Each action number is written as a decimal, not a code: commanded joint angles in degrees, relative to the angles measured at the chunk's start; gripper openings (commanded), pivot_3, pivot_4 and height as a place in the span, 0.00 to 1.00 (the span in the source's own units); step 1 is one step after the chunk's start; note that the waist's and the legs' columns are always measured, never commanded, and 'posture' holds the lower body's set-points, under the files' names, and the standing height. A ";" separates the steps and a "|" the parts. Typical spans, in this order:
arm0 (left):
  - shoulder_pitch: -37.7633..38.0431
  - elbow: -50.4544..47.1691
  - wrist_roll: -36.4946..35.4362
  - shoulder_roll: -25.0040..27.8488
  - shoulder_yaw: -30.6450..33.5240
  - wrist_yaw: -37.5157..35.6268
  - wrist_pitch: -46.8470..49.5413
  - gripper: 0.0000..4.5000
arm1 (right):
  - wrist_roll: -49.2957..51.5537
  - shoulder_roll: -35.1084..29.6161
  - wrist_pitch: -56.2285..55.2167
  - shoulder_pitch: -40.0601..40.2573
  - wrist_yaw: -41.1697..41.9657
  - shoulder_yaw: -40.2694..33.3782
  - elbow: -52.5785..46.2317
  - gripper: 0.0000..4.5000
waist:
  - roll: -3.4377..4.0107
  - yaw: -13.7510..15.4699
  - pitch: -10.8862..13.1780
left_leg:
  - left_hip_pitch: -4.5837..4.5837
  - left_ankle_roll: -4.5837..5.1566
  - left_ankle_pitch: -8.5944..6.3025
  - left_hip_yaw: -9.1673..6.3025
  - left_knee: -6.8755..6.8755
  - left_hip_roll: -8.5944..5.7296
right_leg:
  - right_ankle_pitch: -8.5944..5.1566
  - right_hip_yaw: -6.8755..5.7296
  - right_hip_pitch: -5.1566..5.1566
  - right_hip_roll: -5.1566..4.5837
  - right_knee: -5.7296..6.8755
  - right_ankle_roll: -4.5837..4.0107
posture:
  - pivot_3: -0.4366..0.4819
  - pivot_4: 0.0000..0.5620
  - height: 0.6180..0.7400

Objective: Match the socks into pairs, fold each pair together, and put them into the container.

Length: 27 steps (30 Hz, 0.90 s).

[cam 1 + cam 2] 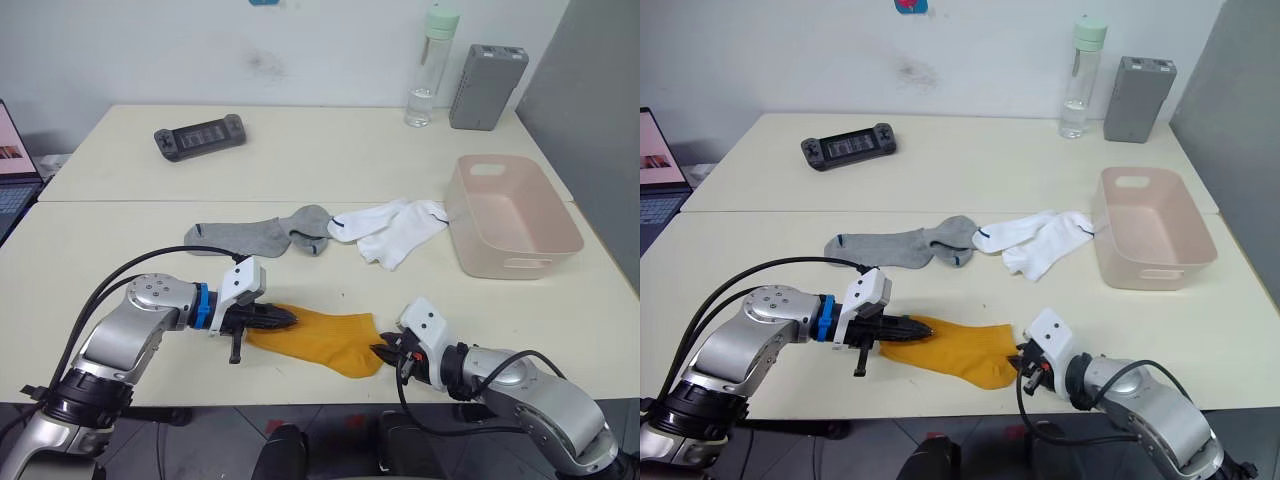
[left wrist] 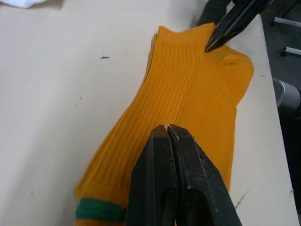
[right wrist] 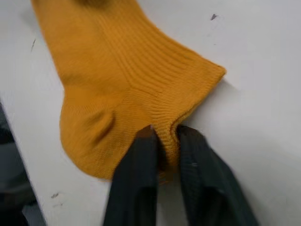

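An orange sock (image 1: pixel 325 340) lies flat near the table's front edge, and the left wrist view shows a second layer along its edge (image 2: pixel 153 44). My left gripper (image 1: pixel 290 318) is shut, its tips resting on the sock's left half. My right gripper (image 1: pixel 383 351) is shut on the sock's ribbed cuff (image 3: pixel 164 134), with the fabric bunched between the fingers. Two grey socks (image 1: pixel 262 237) and two white socks (image 1: pixel 396 229) lie overlapping at mid-table. The pale pink container (image 1: pixel 512 262) stands empty to their right.
A water bottle (image 1: pixel 431 68) and a grey box (image 1: pixel 487 87) stand at the far right of the back table. A black handheld game console (image 1: pixel 200 136) lies at the back left. A laptop (image 1: pixel 12 170) shows at the left edge.
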 commanded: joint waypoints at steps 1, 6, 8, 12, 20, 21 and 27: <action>-0.72 -0.70 0.05 -0.56 0.38 0.29 -0.53 0.00 | 0.79 -1.32 0.29 0.12 1.73 -1.93 -2.10 0.01 | -0.01 0.09 0.01 | -0.01 0.00 0.00 0.00 0.00 0.00 | 0.00 0.00 0.00 0.00 -0.01 0.00 | 0.48 0.27 1.00; -2.37 -2.50 0.64 -2.76 -1.59 1.31 0.92 0.00 | 5.71 -4.28 2.25 -1.11 6.13 -9.13 -1.74 0.01 | -0.03 0.26 0.02 | -0.04 0.00 0.00 0.00 0.04 -0.03 | 0.00 0.00 0.01 -0.02 -0.01 0.01 | 0.48 0.27 1.00; -3.77 -2.69 1.38 -4.46 -3.04 2.39 1.55 0.00 | 6.89 -7.56 2.35 -2.17 9.50 -11.12 -0.92 0.01 | -0.01 0.30 0.03 | -0.04 0.00 0.00 0.01 0.04 -0.04 | 0.01 0.01 0.01 -0.02 -0.01 0.02 | 0.48 0.27 1.00; -6.41 -2.08 2.79 -7.55 -5.71 3.81 2.35 0.00 | 8.83 -12.23 1.58 -4.36 15.30 -13.07 1.51 0.01 | -0.03 0.23 0.05 | -0.04 0.00 0.00 -0.02 0.04 -0.04 | 0.01 -0.03 0.02 -0.01 -0.01 0.02 | 0.48 0.27 1.00; -9.62 0.10 7.01 -11.79 -11.87 5.40 3.71 0.00 | 11.70 -16.22 2.57 -12.65 23.24 -13.23 7.48 0.01 | -0.02 0.06 0.06 | -0.03 0.01 0.00 -0.02 0.04 -0.04 | 0.03 -0.01 0.02 0.03 0.01 0.02 | 0.48 0.27 1.00; -9.47 -0.34 6.79 -11.83 -12.06 5.23 4.32 0.00 | 11.92 -15.95 2.90 -13.09 23.33 -13.08 7.60 0.01 | -0.02 0.07 0.06 | -0.03 0.01 0.00 -0.02 0.04 -0.04 | 0.04 -0.01 0.01 0.03 0.02 0.00 | 0.48 0.27 1.00; -8.19 0.15 8.14 -10.57 -11.94 5.00 3.27 0.00 | 15.51 -13.87 5.82 -14.19 22.68 -13.82 7.04 0.01 | -0.03 0.15 0.07 | -0.05 0.01 0.00 -0.01 0.05 -0.04 | 0.05 -0.01 0.01 0.00 0.01 -0.02 | 0.48 0.27 1.00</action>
